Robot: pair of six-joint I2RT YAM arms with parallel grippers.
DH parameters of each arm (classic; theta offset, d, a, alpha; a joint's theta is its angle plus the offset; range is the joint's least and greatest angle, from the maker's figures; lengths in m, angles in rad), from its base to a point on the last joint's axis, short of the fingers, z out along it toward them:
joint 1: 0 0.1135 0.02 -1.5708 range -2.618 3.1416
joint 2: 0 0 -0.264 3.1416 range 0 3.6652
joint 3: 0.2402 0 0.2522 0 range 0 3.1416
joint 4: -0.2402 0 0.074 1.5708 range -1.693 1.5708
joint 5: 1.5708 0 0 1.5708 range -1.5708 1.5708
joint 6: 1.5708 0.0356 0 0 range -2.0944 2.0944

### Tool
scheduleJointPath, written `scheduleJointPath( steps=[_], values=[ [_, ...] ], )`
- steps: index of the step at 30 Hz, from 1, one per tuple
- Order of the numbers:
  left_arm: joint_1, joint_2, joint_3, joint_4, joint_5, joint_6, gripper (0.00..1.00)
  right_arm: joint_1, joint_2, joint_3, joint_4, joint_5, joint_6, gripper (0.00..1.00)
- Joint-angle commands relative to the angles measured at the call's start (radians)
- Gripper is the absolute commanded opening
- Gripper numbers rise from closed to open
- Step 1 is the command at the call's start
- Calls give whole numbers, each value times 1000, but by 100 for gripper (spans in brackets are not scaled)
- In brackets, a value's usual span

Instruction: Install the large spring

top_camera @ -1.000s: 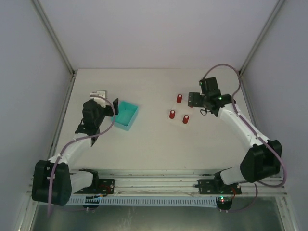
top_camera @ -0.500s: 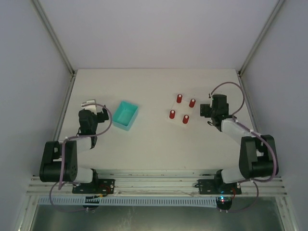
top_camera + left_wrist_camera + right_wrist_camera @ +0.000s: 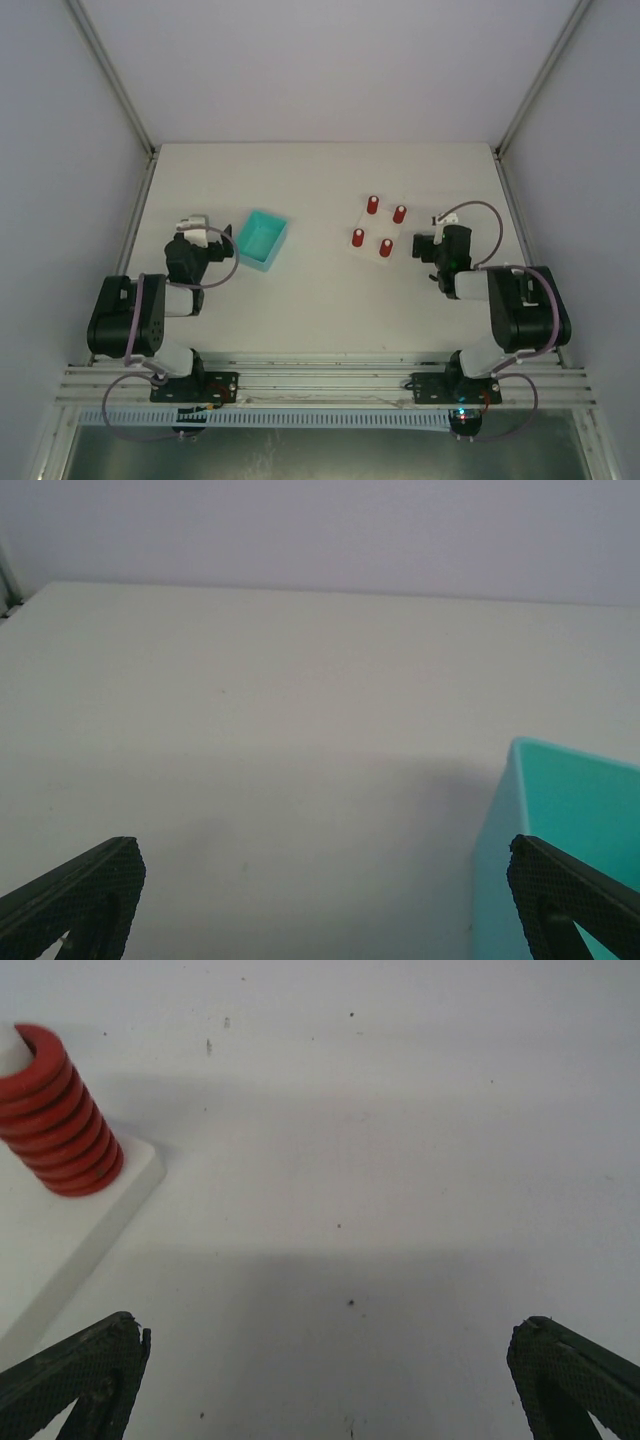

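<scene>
Reads as the closing step of the install, judging by the layout: four red coiled metal springs point(image 3: 386, 247) standing on a flat white base plate point(image 3: 373, 226) right of centre on the pale table point(image 3: 300, 300), none lying loose, nothing carried. Cannot tell from these views which of the four counts as the large one. In the right wrist view, one red spring point(image 3: 55, 1110) threaded over a white peg point(image 3: 12, 1045) near the plate's corner, bottom coil resting on the plate, peg tip showing above the top coil. Stands upright, long axis vertical along the peg, open end pointing up; leans toward upper left in that view, most likely only through the camera's angle. Right gripper point(image 3: 435, 238) held low just beside the plate's right edge, not touching it, fingers point(image 3: 75, 1375) spread wide over bare table. Left gripper point(image 3: 197, 232) likewise spread wide and holding nothing, near the left side of an open-topped teal plastic bin point(image 3: 262, 239). Calls next, by this reading, for little beyond checking that the spring sits fully down on its peg; failing that, for a straight downward press along the vertical axis, jaws narrowed onto the coils, without knocking the neighbouring springs
</scene>
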Motion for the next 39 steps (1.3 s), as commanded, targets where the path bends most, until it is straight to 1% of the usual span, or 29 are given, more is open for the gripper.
scheduleJointPath(
  steps=[1,2,3,5,6,20,39],
  values=[
    [0,43,-71,236,64,18,99,-9,10,-53,222,9,8,99],
    [-1,42,-64,226,74,28,99,-10,8,-51,219,12,9,99],
    [-4,35,-56,180,70,36,99,-10,17,-57,244,14,9,99],
    [-10,44,-60,213,64,33,99,-9,11,-54,227,17,9,99],
    [-10,39,-58,196,63,36,99,-10,12,-54,227,21,10,99],
    [-22,38,-62,205,37,38,99,-9,12,-59,234,30,13,99],
    [-22,42,-59,205,37,36,99,-9,10,-59,234,31,13,99]
  ],
)
